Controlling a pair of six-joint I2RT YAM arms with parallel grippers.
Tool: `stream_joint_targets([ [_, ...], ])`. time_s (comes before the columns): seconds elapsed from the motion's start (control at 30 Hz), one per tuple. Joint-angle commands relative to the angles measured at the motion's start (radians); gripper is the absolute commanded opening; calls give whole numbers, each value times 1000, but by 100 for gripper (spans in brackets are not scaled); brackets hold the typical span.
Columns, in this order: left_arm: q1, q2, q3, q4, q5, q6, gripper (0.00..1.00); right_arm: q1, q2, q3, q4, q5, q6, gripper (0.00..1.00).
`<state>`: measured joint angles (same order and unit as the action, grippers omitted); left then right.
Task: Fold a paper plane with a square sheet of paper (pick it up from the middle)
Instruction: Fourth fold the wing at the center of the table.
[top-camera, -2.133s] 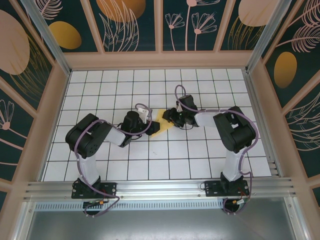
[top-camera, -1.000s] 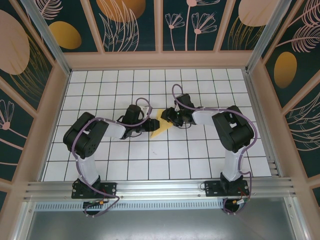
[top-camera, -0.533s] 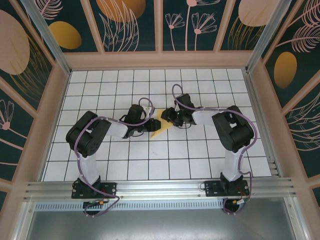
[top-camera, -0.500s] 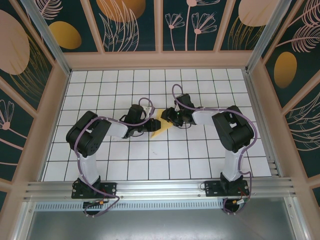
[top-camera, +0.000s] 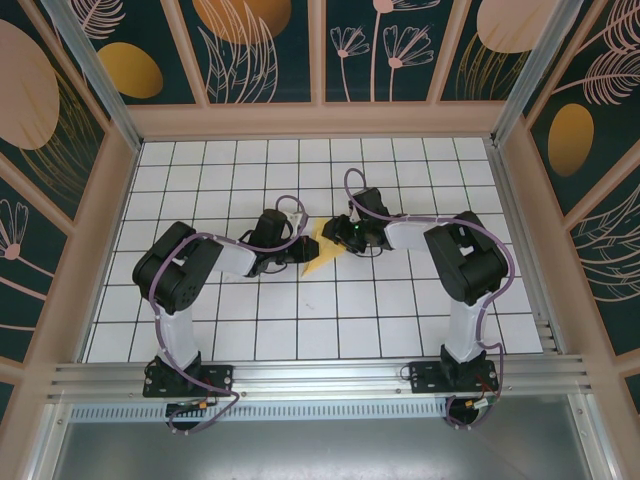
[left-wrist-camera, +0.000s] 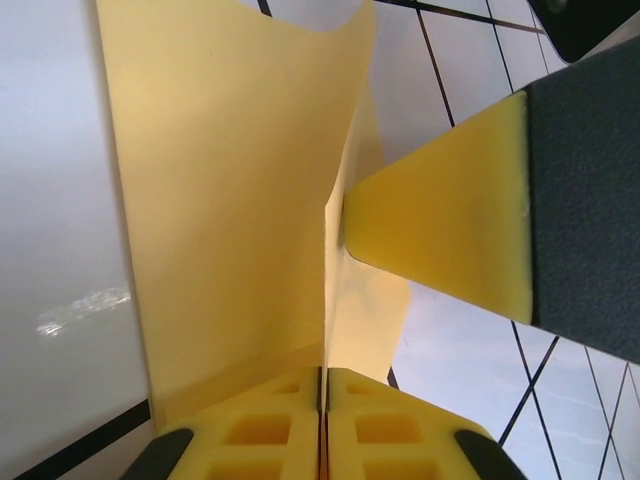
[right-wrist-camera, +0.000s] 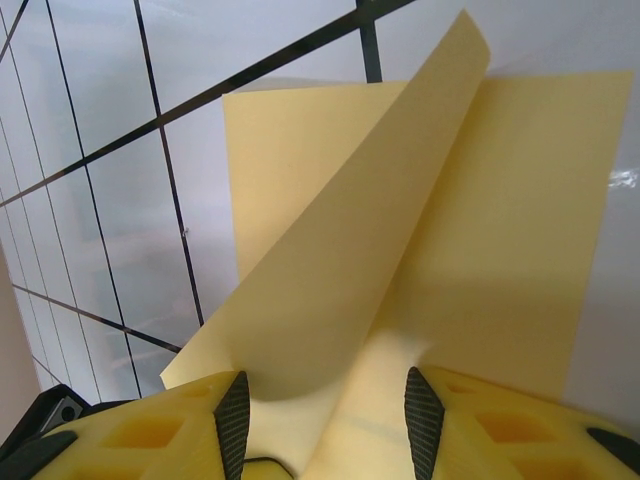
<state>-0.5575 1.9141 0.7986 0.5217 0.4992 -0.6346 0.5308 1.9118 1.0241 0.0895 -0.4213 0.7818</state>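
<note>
At mid-table (top-camera: 380, 310), the paper (top-camera: 318, 256) lies between both arms, its left end pinched in the closed left fingers (left-wrist-camera: 262, 432), while the right fingers (right-wrist-camera: 160, 432) stand apart astride its raised fold.

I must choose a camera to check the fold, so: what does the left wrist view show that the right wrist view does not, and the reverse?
Left wrist: the left end effector shut, pinching the sheet of paper at a crease. Right wrist: the right end effector open, part of the sheet lifted ahead of its jaws. Both: the yellow sheet over the white grid table.
</note>
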Motion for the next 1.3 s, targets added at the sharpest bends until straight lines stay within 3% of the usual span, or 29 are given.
stream_joint_targets([
  [0.0, 1, 13, -13, 71, 27, -59, 7, -12, -18, -38, -6, -4, -46, 47],
  [0.43, 7, 0, -94, 231, 13, -246, 4, -20, -59, -48, 36, -84, -118, 47],
  [1.27, 19, 53, -104, 281, 35, -370, 4, 1, 58, 85, -84, -16, -142, 48],
])
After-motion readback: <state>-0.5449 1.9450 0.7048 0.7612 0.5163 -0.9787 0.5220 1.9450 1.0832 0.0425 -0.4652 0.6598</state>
